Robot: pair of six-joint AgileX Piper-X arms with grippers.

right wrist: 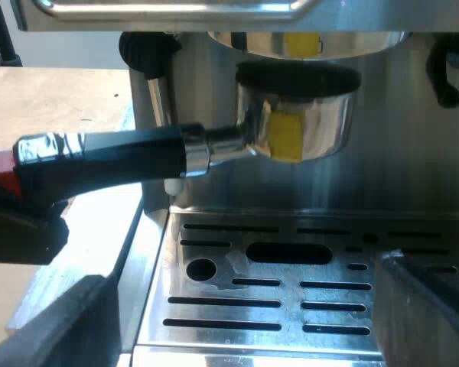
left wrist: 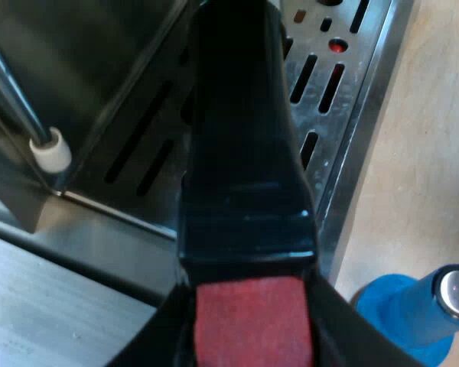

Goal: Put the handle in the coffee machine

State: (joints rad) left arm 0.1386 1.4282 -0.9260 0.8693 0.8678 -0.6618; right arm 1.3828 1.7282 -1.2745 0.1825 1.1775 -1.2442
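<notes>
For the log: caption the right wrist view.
Shiny metal holder with black handle beneath the steel espresso machine's brew head.

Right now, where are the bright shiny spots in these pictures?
Right wrist view: white glare on the glossy black handle near its red end, and a reflection on the round metal holder. Left wrist view: a glint on the metal top of the blue tamper.

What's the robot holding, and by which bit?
The left gripper holds the metal holder by its handle's red end; the right gripper holds nothing.
</notes>
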